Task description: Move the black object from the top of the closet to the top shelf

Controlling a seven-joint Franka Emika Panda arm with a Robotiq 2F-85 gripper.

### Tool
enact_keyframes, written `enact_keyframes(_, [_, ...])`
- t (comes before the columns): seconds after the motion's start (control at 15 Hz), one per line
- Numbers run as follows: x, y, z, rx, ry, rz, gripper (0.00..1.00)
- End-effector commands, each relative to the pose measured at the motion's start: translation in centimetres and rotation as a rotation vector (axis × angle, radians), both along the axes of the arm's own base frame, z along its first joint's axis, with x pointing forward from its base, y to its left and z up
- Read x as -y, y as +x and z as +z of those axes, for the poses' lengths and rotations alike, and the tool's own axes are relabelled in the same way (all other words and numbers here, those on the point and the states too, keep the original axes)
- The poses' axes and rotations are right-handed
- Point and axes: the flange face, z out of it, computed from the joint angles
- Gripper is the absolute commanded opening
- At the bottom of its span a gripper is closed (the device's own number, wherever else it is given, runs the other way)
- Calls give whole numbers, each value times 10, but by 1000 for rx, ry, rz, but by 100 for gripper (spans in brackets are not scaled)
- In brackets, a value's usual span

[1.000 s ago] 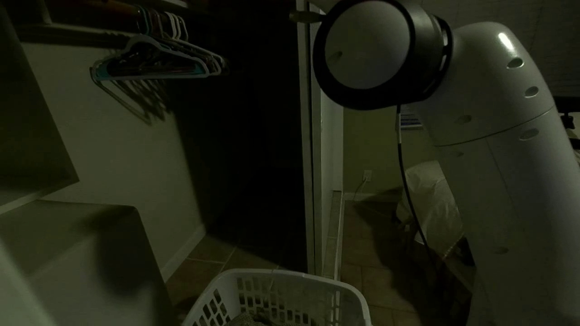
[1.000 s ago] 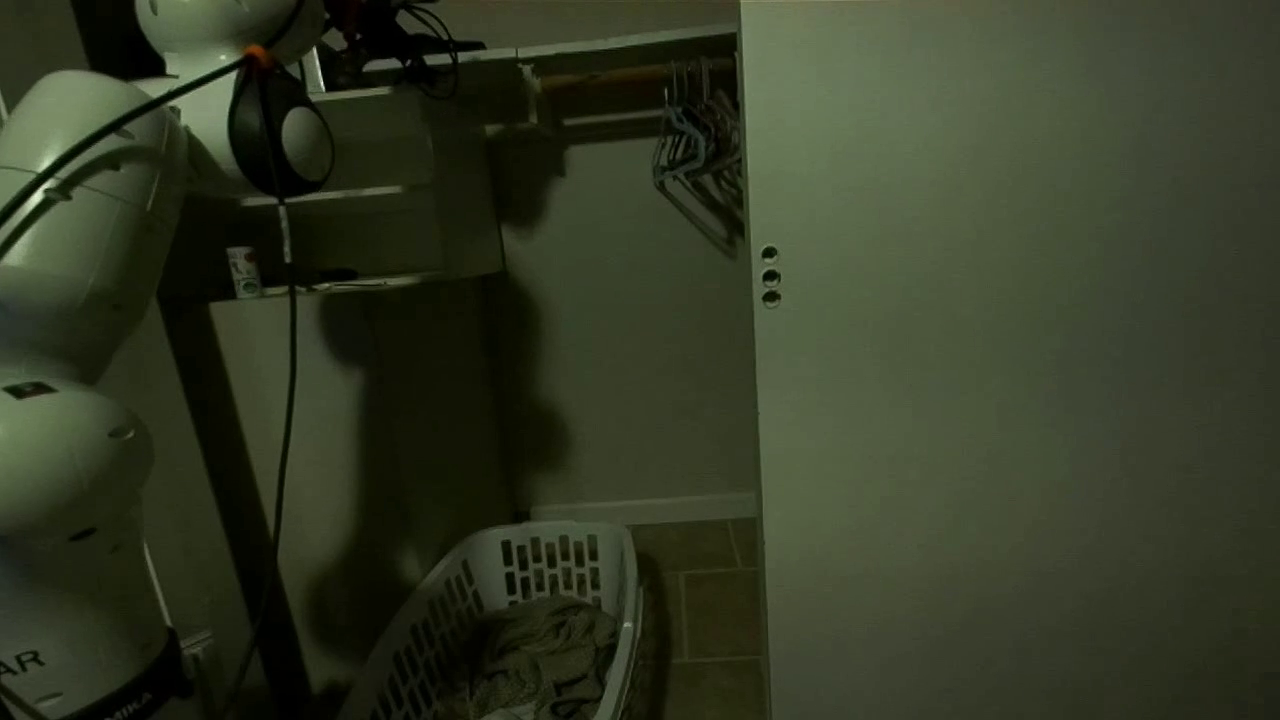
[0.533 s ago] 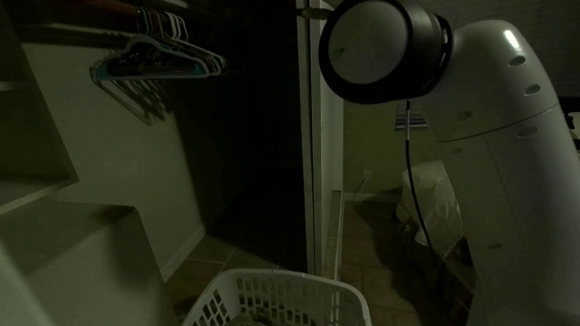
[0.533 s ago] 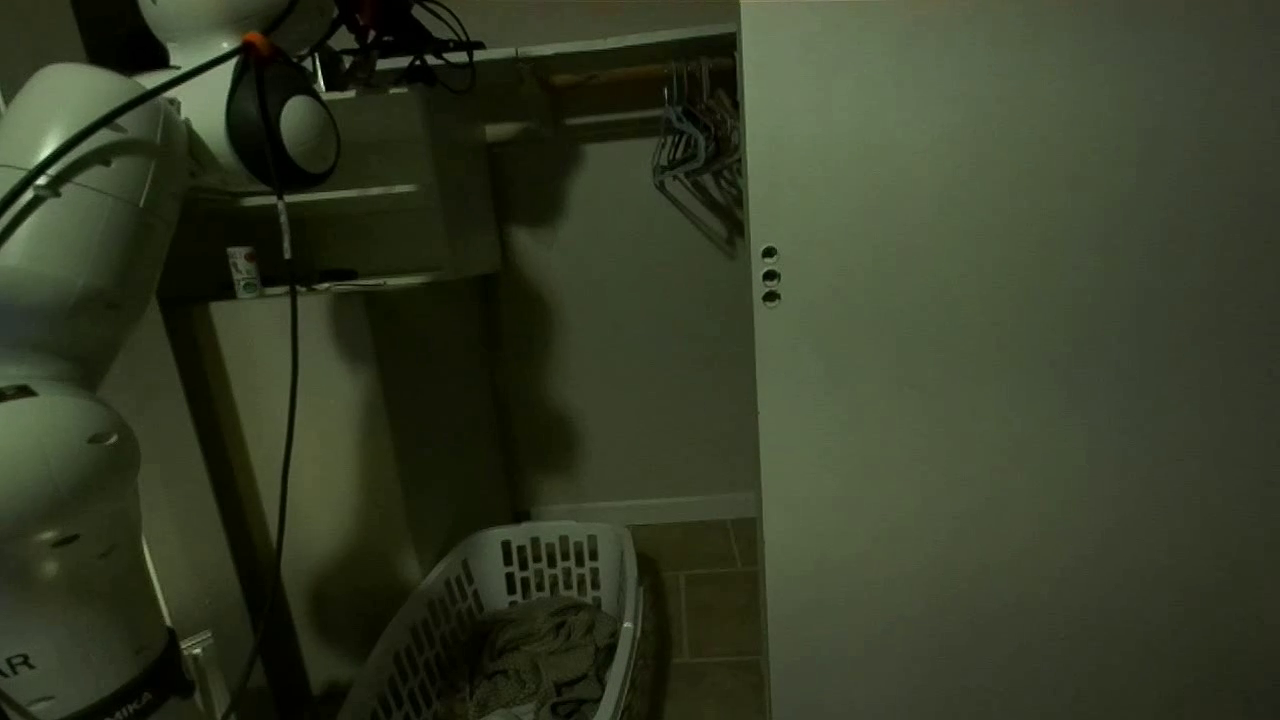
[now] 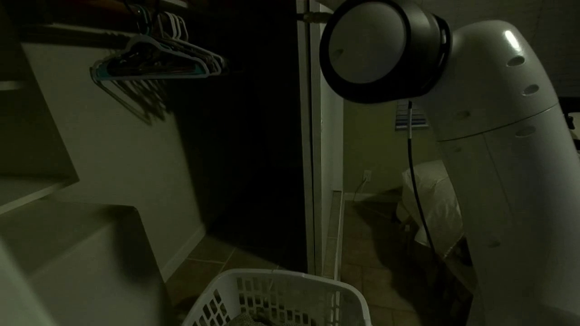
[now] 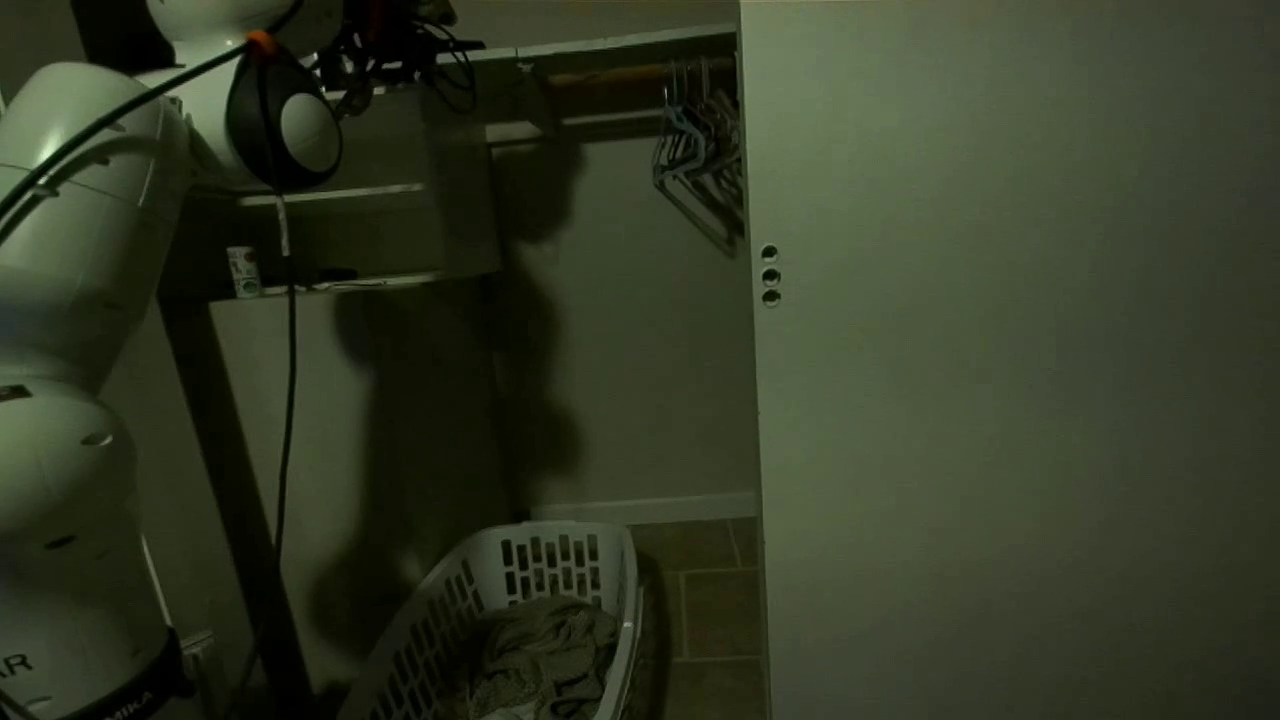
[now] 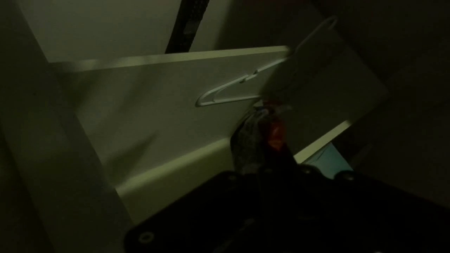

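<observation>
The closet is a dark recess with pale walls and a rail of hangers, also in an exterior view. My gripper points at pale shelf boards in the wrist view. Its grey and red-tipped fingers sit together; I see nothing held. In an exterior view the gripper is a dark shape with cables above the shelf unit. A long black textured bar shows beyond a board edge; it may be the black object, but this is too dark to confirm.
A white hanger lies close to the fingertips. A teal sheet shows past a shelf edge. A white can stands on the lower shelf. A white laundry basket stands below. A large white door panel covers the right side.
The gripper has moved right above the shelf unit, and the arm's joint has risen slightly. Dark cords now hang in front of the hangers at the top of an exterior view.
</observation>
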Motion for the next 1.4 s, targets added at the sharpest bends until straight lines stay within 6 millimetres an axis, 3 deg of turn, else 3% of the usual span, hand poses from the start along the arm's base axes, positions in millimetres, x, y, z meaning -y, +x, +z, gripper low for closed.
enact_keyframes(0.0, [-14,12,-24,-28,-30,-27,6])
enact_keyframes(0.53, [-40,57,-87,-51,-31,-239,6])
enact_keyframes(0.8, [-49,55,-98,-42,-4,-306,3])
enact_keyframes(0.87, [-49,50,-98,-49,-7,-311,10])
enact_keyframes(0.93, [-48,48,-98,-40,-7,-323,28])
enact_keyframes(1.07, [-49,41,-98,-36,-3,-341,13])
enact_keyframes(1.2, [-51,34,-101,-40,-5,-350,10])
enact_keyframes(1.27, [-52,32,-103,-45,-1,-354,38])
enact_keyframes(1.33, [-54,30,-106,-41,-4,-362,39])
